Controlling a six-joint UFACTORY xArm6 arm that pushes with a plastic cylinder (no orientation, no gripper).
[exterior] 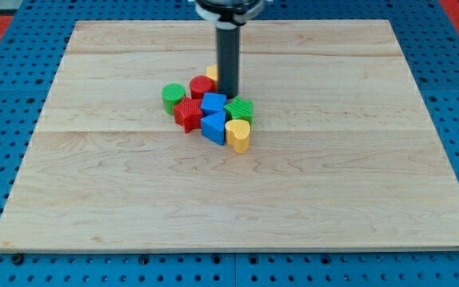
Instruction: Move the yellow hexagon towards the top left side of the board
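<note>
- Blue perforated panels are seen around a pale wooden tabletop [118, 207], which fills most of the view.
- Near the tabletop's middle, slightly toward the view's top, a tight cluster of blocks is gathered.
- No fingers are fitted; a dark rod is carried instead, so nothing is grasped.
- My tip [228, 96] is set down at the cluster's top edge, just beside the red cylinder [202, 87] and above the blue cube [213, 103].
- The yellow hexagon [212, 72] is mostly hidden behind the rod; only a sliver is shown at the rod's left.
- Also seen are the green cylinder [173, 97], red star [187, 113], green star [239, 109], blue triangle [213, 127] and yellow heart [238, 135].
</note>
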